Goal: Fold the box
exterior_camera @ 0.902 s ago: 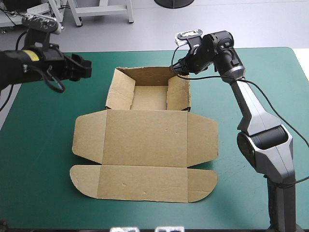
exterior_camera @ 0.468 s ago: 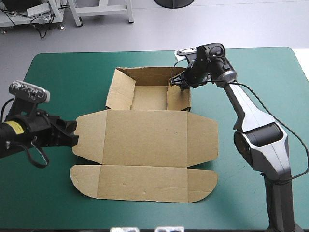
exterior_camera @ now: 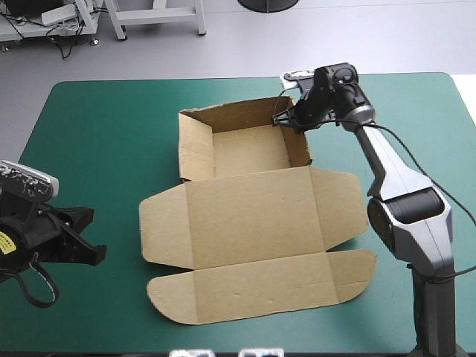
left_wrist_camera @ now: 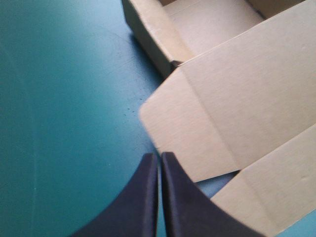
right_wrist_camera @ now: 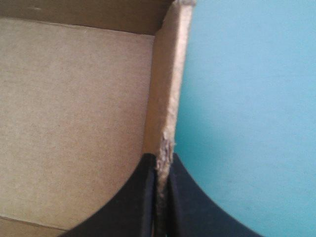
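Whole box now nearer table's right edge and turned, right side swung toward far edge. Right gripper, clamped on far-right wall corner, is further right too. Left gripper has dropped from far-left toward near-left corner, now clear of the box.

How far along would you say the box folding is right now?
Done: the box has its tray walls raised. In hand: the right end effector is shut on the tray's right wall. The left end effector is shut, empty, beside the lid. Left: the lid and its flaps lie flat.
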Available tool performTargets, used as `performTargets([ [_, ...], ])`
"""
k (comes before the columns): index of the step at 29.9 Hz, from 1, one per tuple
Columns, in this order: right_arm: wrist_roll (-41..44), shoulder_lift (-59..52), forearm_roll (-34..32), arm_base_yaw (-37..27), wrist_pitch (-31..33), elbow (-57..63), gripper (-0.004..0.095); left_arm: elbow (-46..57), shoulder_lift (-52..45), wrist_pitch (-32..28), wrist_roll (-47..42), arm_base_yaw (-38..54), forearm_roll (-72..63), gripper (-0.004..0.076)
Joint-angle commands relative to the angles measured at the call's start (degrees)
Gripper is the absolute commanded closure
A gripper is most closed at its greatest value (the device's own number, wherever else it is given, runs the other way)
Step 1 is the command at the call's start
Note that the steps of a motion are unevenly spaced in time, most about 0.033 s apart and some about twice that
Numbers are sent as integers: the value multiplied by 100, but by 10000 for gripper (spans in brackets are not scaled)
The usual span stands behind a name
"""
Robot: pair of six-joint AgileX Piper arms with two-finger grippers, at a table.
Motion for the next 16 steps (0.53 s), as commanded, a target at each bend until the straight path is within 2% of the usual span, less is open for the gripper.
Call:
performTargets([
  [1,-83,-759,-490,-529,85,-158,913,-102,4,180,-5,-27,269,734],
  [7,-147,-1343,-1282,-1511,96,82,913,-102,4,180,-5,-27,364,734],
  [12,-262,-1676,-1885,-2317,96,1010,912,-102,4,180,-5,-27,351,734],
  [16,-436,-1684,-2264,-2608,96,1775,899,-102,4,180,-5,-27,317,734],
])
